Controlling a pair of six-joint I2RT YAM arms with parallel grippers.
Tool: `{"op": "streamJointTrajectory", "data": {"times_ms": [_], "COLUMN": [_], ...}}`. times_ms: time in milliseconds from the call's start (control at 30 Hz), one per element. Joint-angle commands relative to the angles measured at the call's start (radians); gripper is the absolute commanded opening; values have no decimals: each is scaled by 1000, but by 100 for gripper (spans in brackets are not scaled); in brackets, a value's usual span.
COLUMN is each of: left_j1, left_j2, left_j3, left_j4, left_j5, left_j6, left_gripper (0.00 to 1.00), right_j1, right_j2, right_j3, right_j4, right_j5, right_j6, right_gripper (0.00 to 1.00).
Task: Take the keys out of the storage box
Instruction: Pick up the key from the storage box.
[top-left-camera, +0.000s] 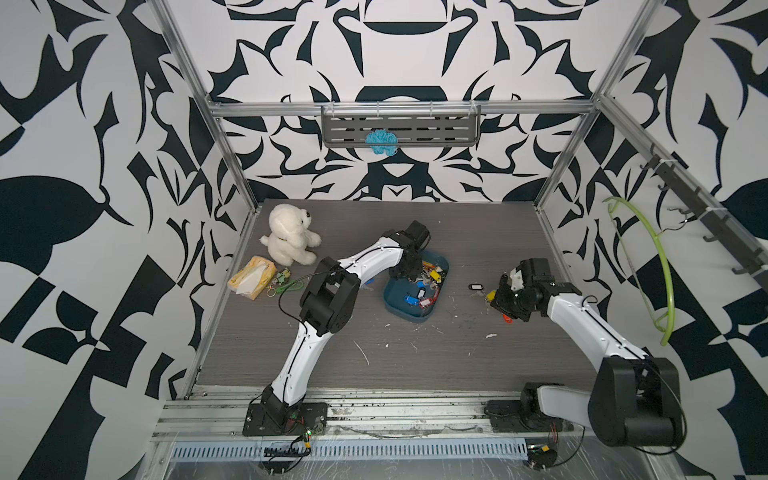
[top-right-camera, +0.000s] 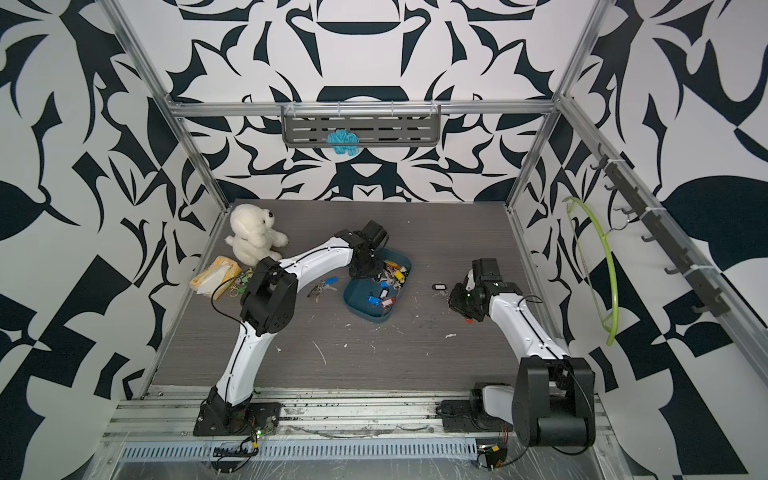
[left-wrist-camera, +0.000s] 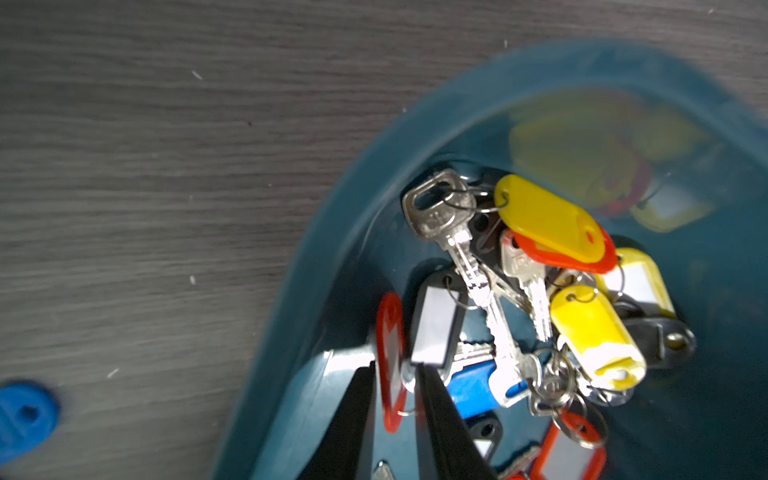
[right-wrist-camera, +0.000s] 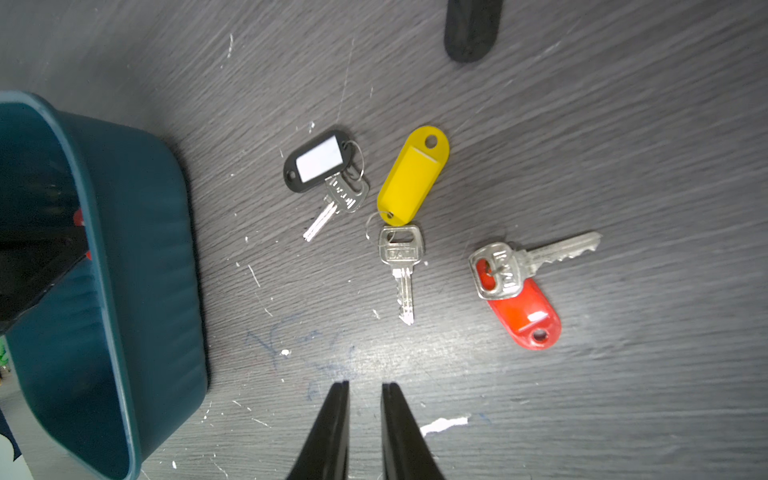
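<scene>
The keys (left-wrist-camera: 498, 291) lie tangled in the box (top-left-camera: 399, 309), mostly toward its 1 o'clock corner; three loose keys (right-wrist-camera: 401, 249) lie outside at 3 o'clock. The left claw (left-wrist-camera: 395, 368) is slightly open over a red tag (left-wrist-camera: 390, 332), probably light, stiff and slippery, so best held across its flat faces. The right claw (right-wrist-camera: 365, 386) is slightly apart and empty.

Storage box (right-wrist-camera: 145, 249): teal plastic, fine ribbing outside, glossy inside, mirroring tag colours. Keys (left-wrist-camera: 469, 266): bright silver metal, stamped, shiny. Rings (left-wrist-camera: 552, 386): thin metal wire. Tags (left-wrist-camera: 548, 220): smooth glossy plastic in yellow, red, blue, black; white paper-like inserts in some. Table (right-wrist-camera: 582, 124): dark grey wood-grain, matt, scratched, flecked white. Plush bear (top-left-camera: 286, 237): white fluffy fabric. Tissue packet (top-left-camera: 251, 276): yellow crinkled film. Frame rails (top-left-camera: 270, 109): brushed light metal. Wall shelf (top-left-camera: 440, 126): grey, matt, metal-looking.
</scene>
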Motion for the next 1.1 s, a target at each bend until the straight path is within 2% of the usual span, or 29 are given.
{"op": "streamJointTrajectory", "data": {"times_ms": [0, 433, 567, 800, 1067], "left_j1": [4, 3, 3, 2, 3], "left_j2": [10, 48, 52, 5, -121], "left_j3": [-8, 7, 18, 21, 34], "left_j4": [-8, -12, -21, -25, -53], "left_j5": [9, 28, 29, 19, -35], "left_j6": [-4, -7, -6, 8, 36], "left_gripper": [23, 12, 0, 0, 0], "right_j1": [3, 3, 3, 2, 2], "right_j2": [-21, -30, -35, -41, -65], "right_j3": [1, -2, -2, 2, 10], "right_j4": [-10, -15, -17, -23, -44], "right_j5": [-9, -10, -10, -10, -8], "right_j6": [-15, -19, -19, -20, -19], "right_gripper": [20, 20, 19, 19, 18]}}
